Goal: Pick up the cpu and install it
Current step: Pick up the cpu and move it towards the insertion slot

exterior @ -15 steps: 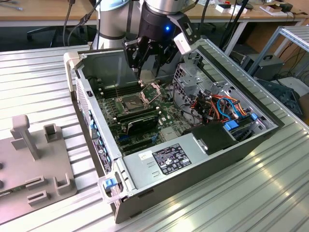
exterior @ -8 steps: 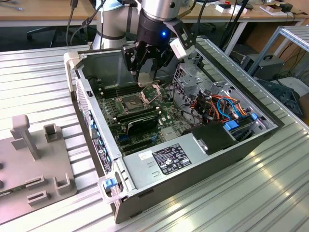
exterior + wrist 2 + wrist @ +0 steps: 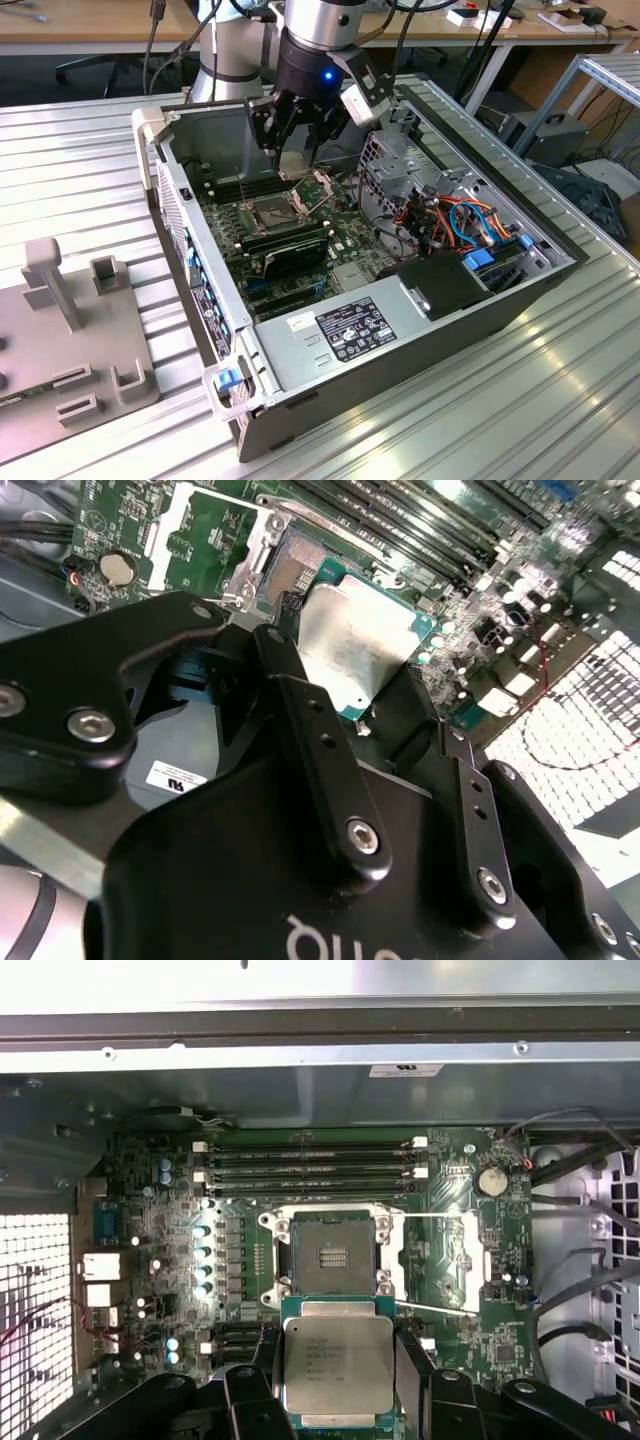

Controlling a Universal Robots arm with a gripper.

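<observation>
Cpu point(image 3: 338, 1365) gripped beside the open socket point(image 3: 333, 1257).
Gripper point(image 3: 336, 1385) clasps it at the socket's six o'clock; memory slots point(image 3: 305, 1165) at twelve.

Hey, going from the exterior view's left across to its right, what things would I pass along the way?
Grey fixture block → empty socket on the motherboard → orange and blue cables → metal frame.

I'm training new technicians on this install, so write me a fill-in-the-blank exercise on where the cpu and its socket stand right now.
1. The gripper is ____ on the cpu.
2. The cpu hangs ____ the socket, not seated in it.
3. The socket is ____ of any chip.
Missing words: shut; above; empty.
</observation>
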